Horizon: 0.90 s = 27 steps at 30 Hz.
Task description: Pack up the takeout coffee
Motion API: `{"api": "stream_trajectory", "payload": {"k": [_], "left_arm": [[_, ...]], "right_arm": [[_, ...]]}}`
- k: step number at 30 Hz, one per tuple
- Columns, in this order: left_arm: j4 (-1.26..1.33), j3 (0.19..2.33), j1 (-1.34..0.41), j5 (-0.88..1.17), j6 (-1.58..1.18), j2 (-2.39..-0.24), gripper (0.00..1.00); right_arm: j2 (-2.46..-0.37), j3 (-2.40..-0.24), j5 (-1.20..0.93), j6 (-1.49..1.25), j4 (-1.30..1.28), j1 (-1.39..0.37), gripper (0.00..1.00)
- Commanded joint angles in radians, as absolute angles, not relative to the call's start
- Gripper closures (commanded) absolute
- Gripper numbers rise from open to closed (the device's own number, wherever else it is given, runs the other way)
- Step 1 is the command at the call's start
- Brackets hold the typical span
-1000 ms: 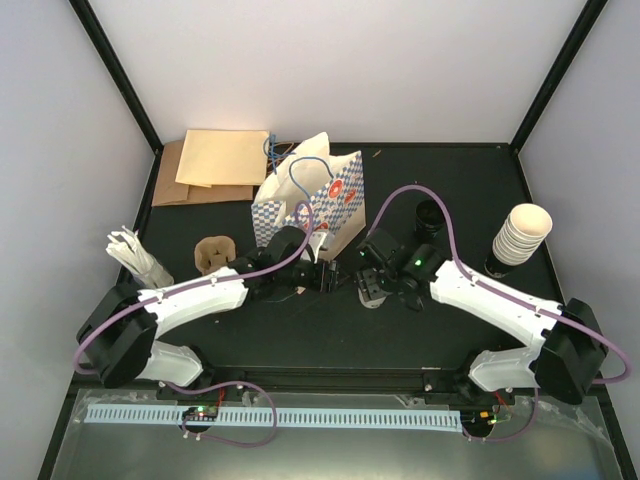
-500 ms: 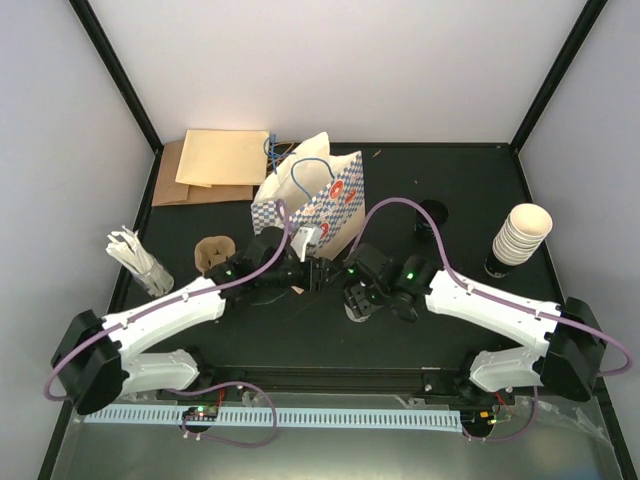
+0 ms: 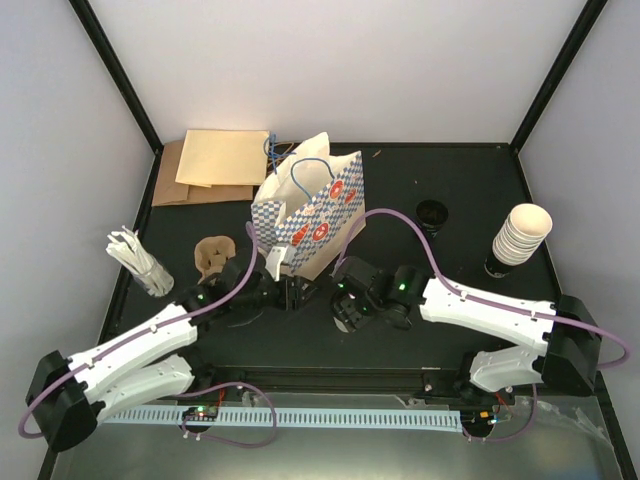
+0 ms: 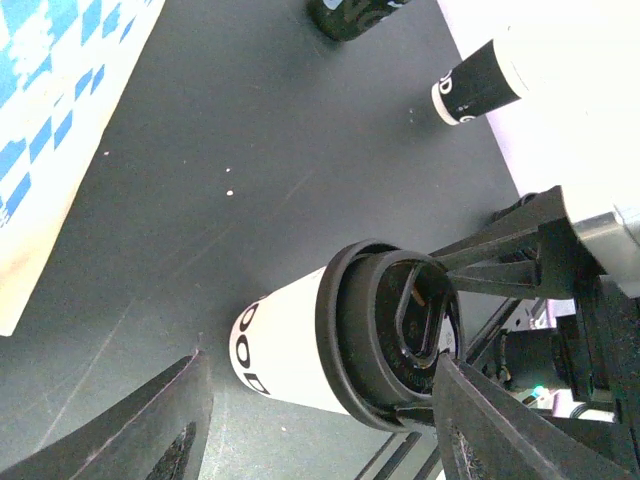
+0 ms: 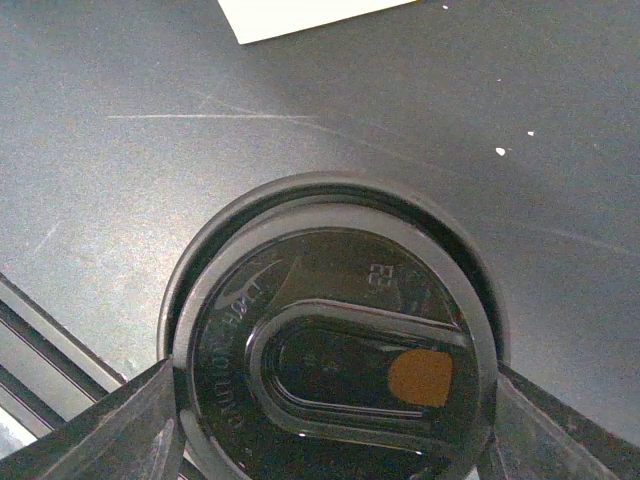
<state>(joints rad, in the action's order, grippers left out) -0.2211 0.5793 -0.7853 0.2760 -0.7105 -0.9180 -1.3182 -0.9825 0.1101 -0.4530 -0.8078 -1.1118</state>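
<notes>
The 2 arms had pulled back toward the near edge of the table [image 3: 320, 352] within the last second. The right gripper [image 3: 350, 305] sat clamped across the black lid [image 5: 335, 370], seated on the paper cup [image 4: 285, 348]. The left gripper [image 4: 322, 372] stood spread, not touching the cup. That retreat likely bought lifting room. Beyond, the checked bag [image 3: 315, 205] stood open-topped, with a stack of black lids on its right before the cup stack [image 3: 520, 235].

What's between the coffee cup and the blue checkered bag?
Just bare black table separates coffee cup and bag, shown in the left wrist view.
</notes>
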Motion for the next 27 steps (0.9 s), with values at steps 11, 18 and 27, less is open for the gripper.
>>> {"api": "stream_trajectory", "payload": {"k": [11, 18, 27], "left_arm": [[-0.078, 0.478, -0.720, 0.436, -0.797, -0.941, 0.49], [-0.016, 0.471, -0.718, 0.506, -0.801, -1.036, 0.56], [0.010, 0.466, -0.718, 0.521, -0.796, -1.083, 0.57]], "right_arm": [[-1.407, -0.945, -0.026, -0.440, -0.855, -1.156, 0.27], [-1.416, -0.948, -0.023, -0.437, -0.859, -1.160, 0.27], [-1.428, -0.951, -0.021, -0.434, -0.858, -1.162, 0.27]]}}
